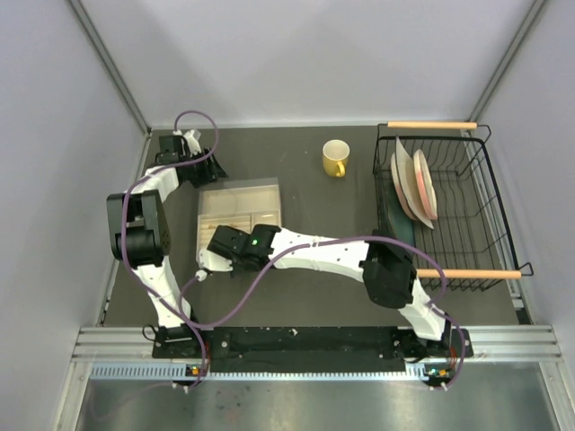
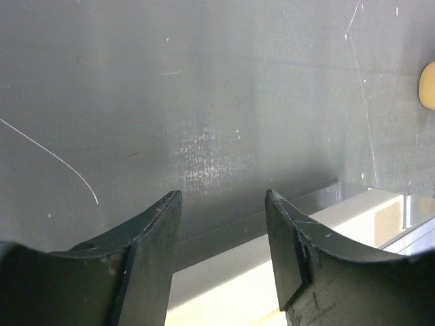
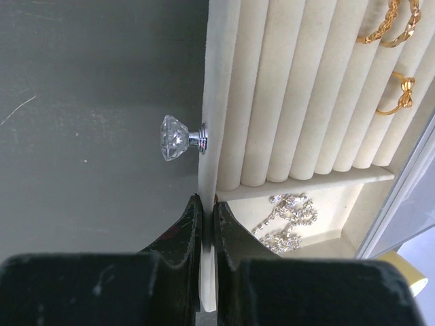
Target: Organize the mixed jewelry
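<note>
The cream slotted jewelry box [image 1: 238, 208] lies left of the table's middle. In the right wrist view, gold rings [image 3: 389, 27] and a bow-shaped ring [image 3: 397, 95] sit in its padded rolls, and a silvery glittery cluster [image 3: 289, 221] lies in a small compartment below them. My right gripper [image 3: 207, 200] is shut on the box's front wall [image 3: 216, 102], just below its crystal knob [image 3: 175, 137]. From above, the right gripper [image 1: 207, 260] is at the box's near side. My left gripper [image 2: 223, 197] hangs open and holds nothing, over the dark table by the box's clear lid edge [image 2: 353, 204].
A yellow mug [image 1: 335, 158] stands behind the box toward the right. A black wire dish rack [image 1: 467, 260] with plates [image 1: 422, 184] fills the right side. The left arm's cable [image 1: 193, 121] loops at the back left corner.
</note>
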Controlling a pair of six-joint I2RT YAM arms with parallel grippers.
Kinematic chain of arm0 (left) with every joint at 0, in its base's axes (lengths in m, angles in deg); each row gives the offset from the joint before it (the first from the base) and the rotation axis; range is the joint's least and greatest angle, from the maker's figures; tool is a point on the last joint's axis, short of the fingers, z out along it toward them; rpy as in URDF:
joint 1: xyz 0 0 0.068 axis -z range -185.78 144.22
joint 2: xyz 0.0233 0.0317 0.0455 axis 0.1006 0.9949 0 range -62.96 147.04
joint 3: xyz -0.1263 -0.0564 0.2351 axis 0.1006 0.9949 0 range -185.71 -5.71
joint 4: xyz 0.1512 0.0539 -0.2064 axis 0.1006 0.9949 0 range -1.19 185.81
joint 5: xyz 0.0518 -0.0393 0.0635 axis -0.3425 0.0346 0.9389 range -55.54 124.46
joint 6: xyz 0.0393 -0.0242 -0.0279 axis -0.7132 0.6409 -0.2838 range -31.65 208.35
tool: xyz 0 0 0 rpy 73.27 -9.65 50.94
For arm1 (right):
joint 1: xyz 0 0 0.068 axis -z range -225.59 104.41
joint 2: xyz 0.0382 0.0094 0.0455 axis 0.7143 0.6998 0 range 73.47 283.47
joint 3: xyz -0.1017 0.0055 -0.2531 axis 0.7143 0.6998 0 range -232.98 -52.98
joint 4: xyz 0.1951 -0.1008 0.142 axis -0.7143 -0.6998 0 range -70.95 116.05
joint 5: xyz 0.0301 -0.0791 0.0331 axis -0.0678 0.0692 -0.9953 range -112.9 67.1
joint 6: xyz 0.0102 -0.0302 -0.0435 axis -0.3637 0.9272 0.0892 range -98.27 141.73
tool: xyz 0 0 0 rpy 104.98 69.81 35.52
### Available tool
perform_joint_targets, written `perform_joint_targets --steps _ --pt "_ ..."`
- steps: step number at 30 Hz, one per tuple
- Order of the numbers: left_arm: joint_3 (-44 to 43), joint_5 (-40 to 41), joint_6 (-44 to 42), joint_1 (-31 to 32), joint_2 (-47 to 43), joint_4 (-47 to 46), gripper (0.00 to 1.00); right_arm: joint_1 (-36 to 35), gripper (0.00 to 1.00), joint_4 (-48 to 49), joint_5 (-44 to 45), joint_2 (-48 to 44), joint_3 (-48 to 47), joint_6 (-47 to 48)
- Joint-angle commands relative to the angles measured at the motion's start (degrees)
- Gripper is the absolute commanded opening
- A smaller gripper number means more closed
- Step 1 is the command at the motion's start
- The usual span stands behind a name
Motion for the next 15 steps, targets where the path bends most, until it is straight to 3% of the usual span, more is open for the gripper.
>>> perform_joint_targets --steps 1,15 --pt "0.1 1.0 -1.9 0.9 3.4 4.1 0.56 -1.3 0.00 1.1 2.8 -2.9 -0.6 4.2" --pt "0.7 1.0 -2.4 1.2 3.2 4.5 0.56 -0.9 0.00 0.6 5.5 -1.2 -4.7 2.2"
